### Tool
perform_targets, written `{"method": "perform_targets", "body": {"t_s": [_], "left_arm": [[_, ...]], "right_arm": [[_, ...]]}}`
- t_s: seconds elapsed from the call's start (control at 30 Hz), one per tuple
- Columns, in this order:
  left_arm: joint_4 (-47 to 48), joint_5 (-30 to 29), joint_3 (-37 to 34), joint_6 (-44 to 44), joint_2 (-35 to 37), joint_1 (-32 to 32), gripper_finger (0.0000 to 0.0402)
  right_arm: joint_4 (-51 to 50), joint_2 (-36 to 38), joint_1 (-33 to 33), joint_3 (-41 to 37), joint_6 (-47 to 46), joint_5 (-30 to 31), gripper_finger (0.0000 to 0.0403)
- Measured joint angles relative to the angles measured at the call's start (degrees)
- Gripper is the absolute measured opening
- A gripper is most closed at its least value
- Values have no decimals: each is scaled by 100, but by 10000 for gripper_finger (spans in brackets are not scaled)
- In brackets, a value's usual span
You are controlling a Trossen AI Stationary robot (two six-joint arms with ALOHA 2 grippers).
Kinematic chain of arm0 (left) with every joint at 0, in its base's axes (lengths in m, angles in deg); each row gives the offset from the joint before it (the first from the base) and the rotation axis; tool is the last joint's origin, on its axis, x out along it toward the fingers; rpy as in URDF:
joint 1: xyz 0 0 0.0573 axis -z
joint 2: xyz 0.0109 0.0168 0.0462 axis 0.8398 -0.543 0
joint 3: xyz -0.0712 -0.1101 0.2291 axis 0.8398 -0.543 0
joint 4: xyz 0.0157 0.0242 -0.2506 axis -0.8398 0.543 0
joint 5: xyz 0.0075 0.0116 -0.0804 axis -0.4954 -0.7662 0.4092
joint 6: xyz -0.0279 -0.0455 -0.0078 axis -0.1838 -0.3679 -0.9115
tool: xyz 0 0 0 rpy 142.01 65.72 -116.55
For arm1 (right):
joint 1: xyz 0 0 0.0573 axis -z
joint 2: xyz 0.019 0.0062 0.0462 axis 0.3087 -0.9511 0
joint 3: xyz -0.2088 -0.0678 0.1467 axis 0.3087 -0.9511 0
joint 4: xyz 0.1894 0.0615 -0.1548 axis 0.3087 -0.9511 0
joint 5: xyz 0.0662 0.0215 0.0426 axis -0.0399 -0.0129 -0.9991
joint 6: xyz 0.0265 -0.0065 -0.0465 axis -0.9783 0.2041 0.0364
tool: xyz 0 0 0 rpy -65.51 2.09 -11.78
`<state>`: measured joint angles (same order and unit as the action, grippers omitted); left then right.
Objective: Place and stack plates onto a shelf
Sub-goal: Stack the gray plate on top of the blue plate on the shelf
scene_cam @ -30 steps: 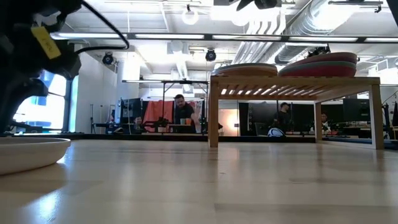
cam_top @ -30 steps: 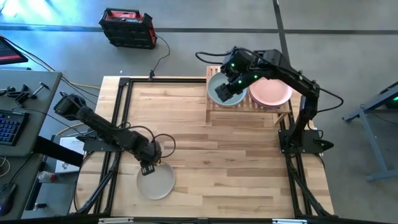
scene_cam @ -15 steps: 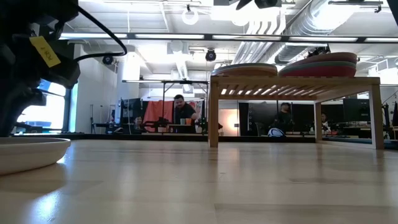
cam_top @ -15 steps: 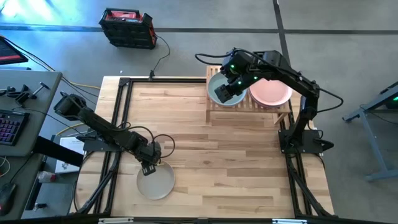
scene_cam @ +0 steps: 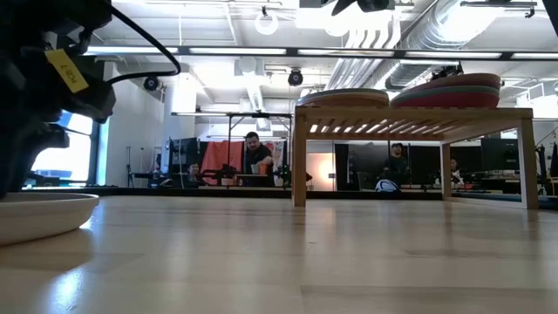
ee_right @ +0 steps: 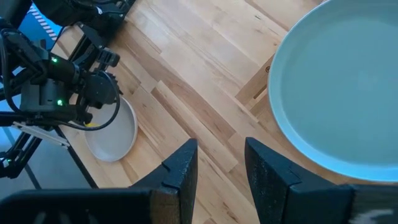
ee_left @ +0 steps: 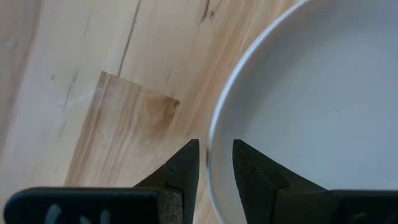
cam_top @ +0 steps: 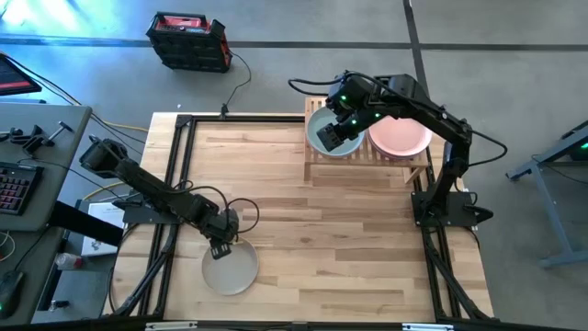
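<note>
Plainly the risk sits at the left end effector (ee_left: pixel 208 163), whose fingers stand slightly apart astride the rim of the pale plate (cam_top: pixel 230 269) lying on the bench (cam_top: pixel 276 198) near its front left: if they close with too shallow a bite, I judge the rim could slip out and the plate drop or skid as it is lifted. The right end effector (ee_right: pixel 221 162), fingers apart and holding nothing, hangs just above the mint plate (cam_top: pixel 323 130) on the shelf (cam_top: pixel 367 158), beside the peach-topped stack (cam_top: pixel 400 136); a careless move there could nudge that plate toward the shelf edge. Only the left wrist view shows the rim between the fingers, which the high view hides under the arm. The low view alone shows both stacks' height on the slats, the right one taller.
</note>
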<state>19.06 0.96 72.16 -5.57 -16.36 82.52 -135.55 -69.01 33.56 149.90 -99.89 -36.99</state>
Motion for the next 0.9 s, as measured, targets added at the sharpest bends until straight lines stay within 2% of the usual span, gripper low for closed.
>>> {"method": "perform_targets", "body": {"t_s": [0.9], "left_arm": [[-39,-314,0,-154,-157,-56,85]], "right_arm": [[0,0,0,0,131,4,110]]}}
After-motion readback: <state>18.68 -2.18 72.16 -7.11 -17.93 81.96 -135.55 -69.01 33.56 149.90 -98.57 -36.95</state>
